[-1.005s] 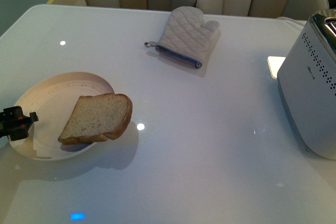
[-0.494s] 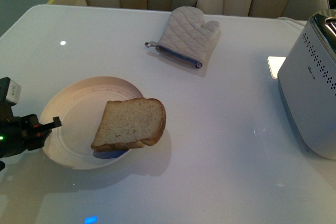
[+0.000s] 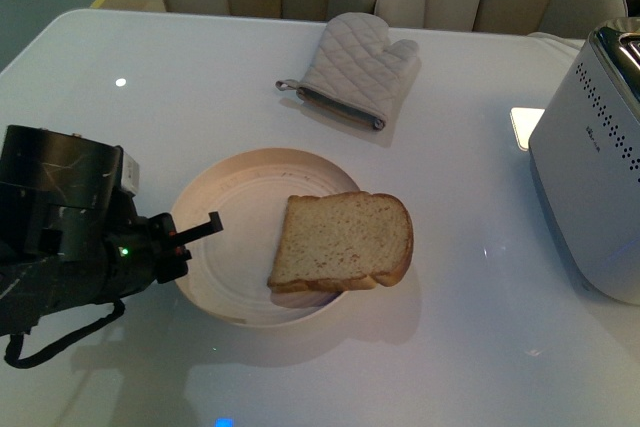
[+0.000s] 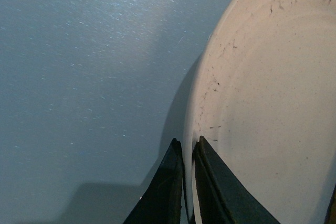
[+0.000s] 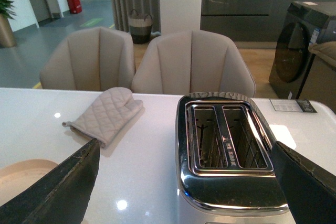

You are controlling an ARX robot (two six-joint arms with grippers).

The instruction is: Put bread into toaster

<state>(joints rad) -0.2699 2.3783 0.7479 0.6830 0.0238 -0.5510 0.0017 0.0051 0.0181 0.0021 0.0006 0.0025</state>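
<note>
Bread: we see it lying flat on the right side of the plate, crust overhanging the rim, well apart from the toaster.
Plate: cream, resting on the white surface.
Left pincer: pinching the plate's left rim, one finger on either side.
Right pincer: spread wide; its camera shows us the toaster's two open slots between the fingers.
Mitt: on the surface beyond the plate.
</note>
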